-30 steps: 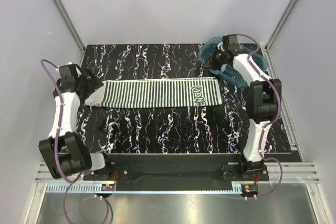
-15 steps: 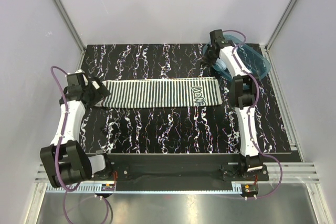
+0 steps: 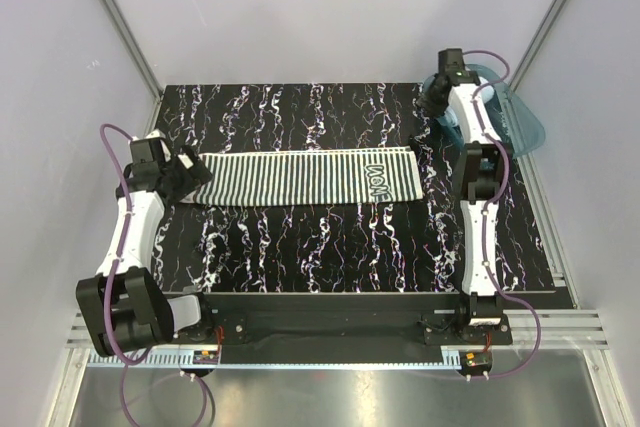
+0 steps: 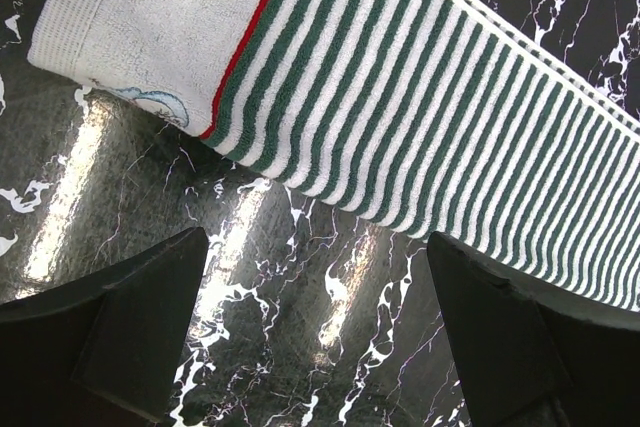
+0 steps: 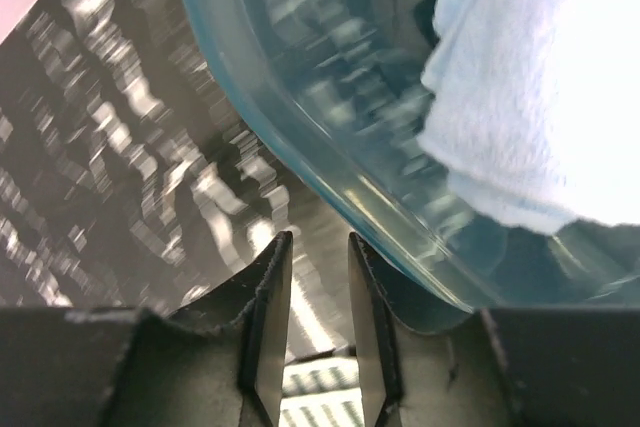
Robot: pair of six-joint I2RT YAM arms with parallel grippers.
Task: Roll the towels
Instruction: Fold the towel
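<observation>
Left gripper [image 4: 315,247] is spread wide and holds nothing. It hangs low over the table [image 3: 300,247], above the left end of the striped towel [image 4: 400,117]. That towel lies flat mid-table with its long axis left to right. Its plain hemmed end is at the left, right in front of the open jaws, and the printed band is toward the right end. The left arm is clearly the nearer one, so a roll would likely start at this end and run rightward along the towel. Farther back, the right arm is stretched to the far right corner. Right gripper [image 5: 318,239] shows only a narrow gap with nothing between the fingers, and the tub [image 5: 300,77] rim sits just past its tips, apart or barely touching, can't tell. The blue towel [image 5: 530,67] is bunched inside the tub, not yet on the table. Compared with a second ago, the tub has slid right and now overhangs the table's right edge, and the right arm has followed it outward. The left gripper has shifted only a little. The striped towel itself has not shifted.
</observation>
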